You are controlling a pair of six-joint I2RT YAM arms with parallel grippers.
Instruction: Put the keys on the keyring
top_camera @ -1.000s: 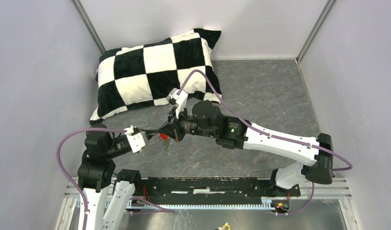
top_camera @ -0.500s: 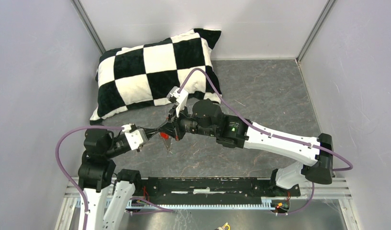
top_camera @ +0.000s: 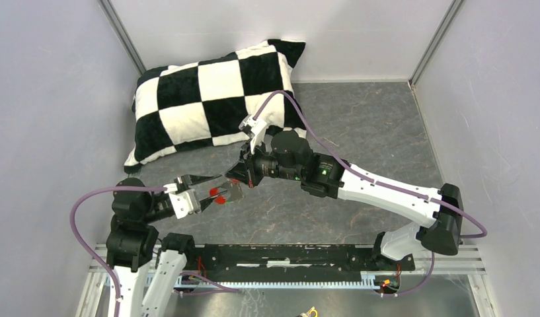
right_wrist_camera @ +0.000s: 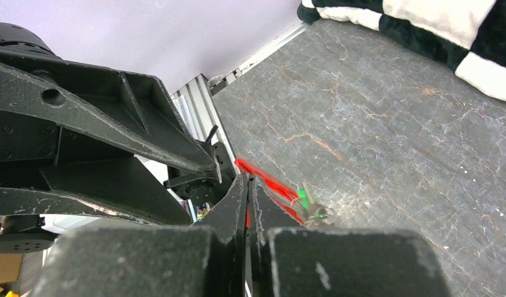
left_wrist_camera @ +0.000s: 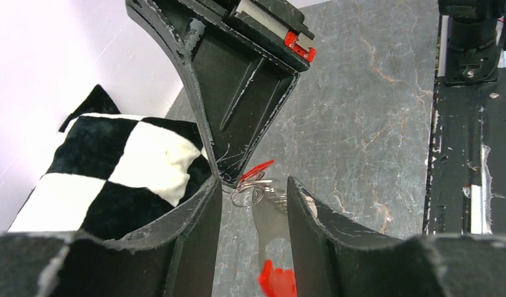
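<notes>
Okay, your right gripper [top_camera: 234,178] pinches the keyring [left_wrist_camera: 253,192] up high so the keys [right_wrist_camera: 305,199] dangle free; your left gripper [top_camera: 215,186], jaws half apart, straddles them.

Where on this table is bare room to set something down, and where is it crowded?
Free: the grey table back right, between pillow, right wall and right arm; also the strip before the near rail. Crowded: centre-left, where left gripper and right gripper meet at the keyring.
</notes>
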